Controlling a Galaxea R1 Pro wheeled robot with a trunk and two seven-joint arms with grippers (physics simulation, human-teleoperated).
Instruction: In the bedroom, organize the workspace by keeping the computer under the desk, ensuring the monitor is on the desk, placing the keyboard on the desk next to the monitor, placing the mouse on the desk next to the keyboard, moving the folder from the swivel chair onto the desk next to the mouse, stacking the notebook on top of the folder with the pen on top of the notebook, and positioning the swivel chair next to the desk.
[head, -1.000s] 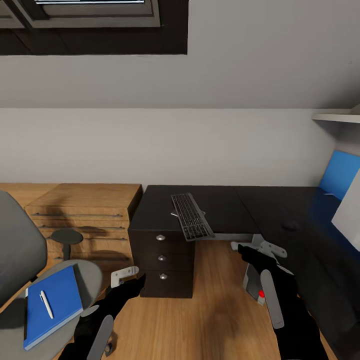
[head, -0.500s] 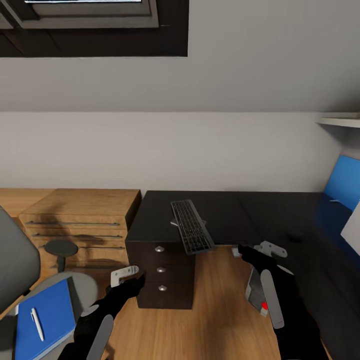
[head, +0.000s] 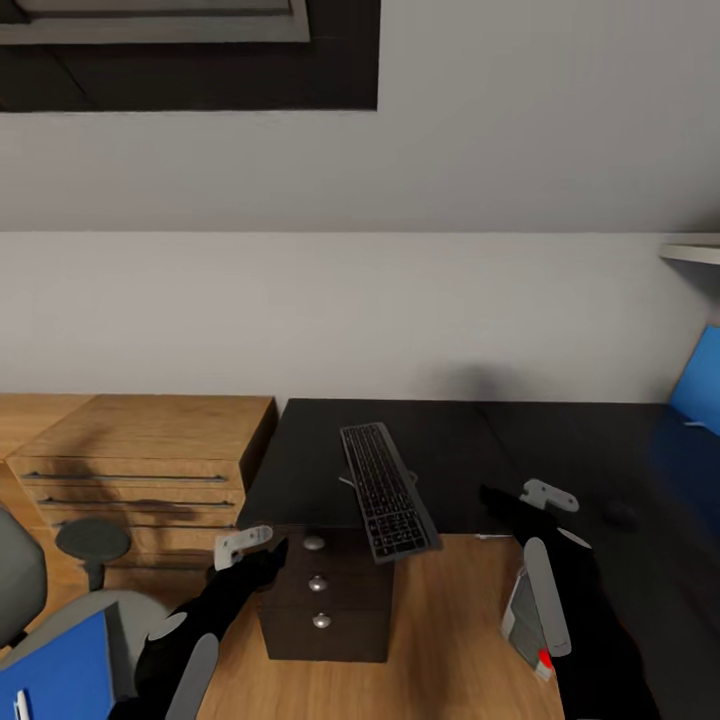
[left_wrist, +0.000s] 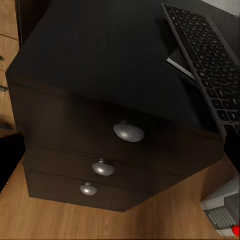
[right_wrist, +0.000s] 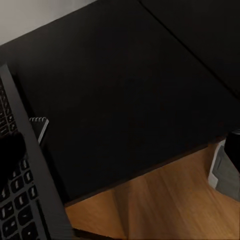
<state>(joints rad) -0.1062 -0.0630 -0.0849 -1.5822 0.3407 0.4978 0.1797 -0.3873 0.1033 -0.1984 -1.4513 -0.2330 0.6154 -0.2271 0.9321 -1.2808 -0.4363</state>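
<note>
head view: keyboard (head: 388, 491) lies on the desk (head: 470, 440), its near end jutting past the edge above the drawer unit (head: 318, 590). notebook (left_wrist: 179, 59) lies partly under it. left gripper (head: 243, 546) and right gripper (head: 548, 494): cannot tell whether parted. computer (head: 526, 620) stands below the desk.

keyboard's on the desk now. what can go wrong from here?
1. The keyboard sticks out past the desk front edge; a nudge could tip it to the floor.
2. It lies on the notebook, so pulling that out may drag the keyboard off.
3. The mouse is hard to see on the black top.
</note>
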